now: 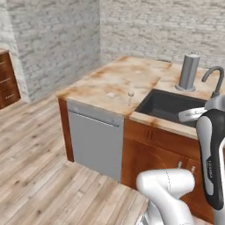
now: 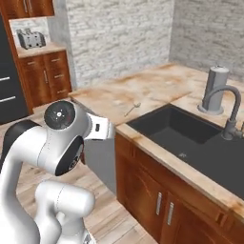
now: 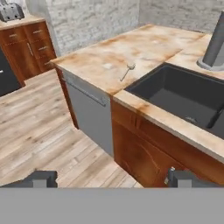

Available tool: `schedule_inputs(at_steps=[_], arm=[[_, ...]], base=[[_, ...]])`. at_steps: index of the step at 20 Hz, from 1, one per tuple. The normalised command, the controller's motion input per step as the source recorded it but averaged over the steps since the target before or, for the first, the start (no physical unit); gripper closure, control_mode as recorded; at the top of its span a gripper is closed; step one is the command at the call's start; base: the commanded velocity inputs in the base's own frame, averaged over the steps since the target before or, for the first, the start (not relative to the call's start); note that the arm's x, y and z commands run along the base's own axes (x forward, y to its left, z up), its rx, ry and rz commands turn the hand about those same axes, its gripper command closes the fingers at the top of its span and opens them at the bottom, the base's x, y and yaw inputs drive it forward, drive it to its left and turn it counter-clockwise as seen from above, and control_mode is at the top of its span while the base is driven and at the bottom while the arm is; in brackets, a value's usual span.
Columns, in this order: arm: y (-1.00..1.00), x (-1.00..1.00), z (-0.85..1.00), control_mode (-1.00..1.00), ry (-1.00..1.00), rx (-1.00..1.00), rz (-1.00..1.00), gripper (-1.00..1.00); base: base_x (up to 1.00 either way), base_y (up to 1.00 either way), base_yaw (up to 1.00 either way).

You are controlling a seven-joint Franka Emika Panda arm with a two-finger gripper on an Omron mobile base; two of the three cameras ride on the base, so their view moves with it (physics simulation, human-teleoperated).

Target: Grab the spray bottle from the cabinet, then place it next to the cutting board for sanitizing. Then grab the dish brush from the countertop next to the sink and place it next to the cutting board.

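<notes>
The dish brush [image 3: 127, 72], small and pale with a thin handle, lies on the beige marbled countertop [image 3: 100, 57] just left of the dark sink [image 3: 183, 94]. It also shows as the dish brush [image 1: 130, 97] and the dish brush [image 2: 132, 108] in the base views. My gripper [image 3: 113, 179] hangs open, well back from the counter and above the floor, with its fingertips [image 3: 41, 178] wide apart and nothing between them. The spray bottle and the cutting board are out of view.
A grey faucet [image 2: 233, 114] and a grey cylinder [image 2: 214, 90] stand behind the sink. A steel dishwasher front [image 1: 94, 136] sits under the counter. Wooden drawers with a toaster [image 2: 31, 38] stand far left. Wood floor lies in front.
</notes>
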Motion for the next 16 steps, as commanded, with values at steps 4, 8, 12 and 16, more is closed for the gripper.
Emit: schedule_inputs(at_steps=[4, 8, 12, 16], arm=[[0.0, 0.0, 0.0, 1.0, 0.0, 0.0, 0.0, -1.0], [0.0, 0.0, 0.0, 1.0, 0.0, 0.0, 0.0, -1.0], [0.0, 0.0, 0.0, 1.0, 0.0, 0.0, 0.0, -1.0], [0.0, 0.0, 0.0, 1.0, 0.0, 0.0, 0.0, -1.0]], base=[[0.94, 1.0, -0.58], [0.99, 1.0, -0.56], [0.96, 0.97, -0.44], [0.42, 0.53, -0.05]])
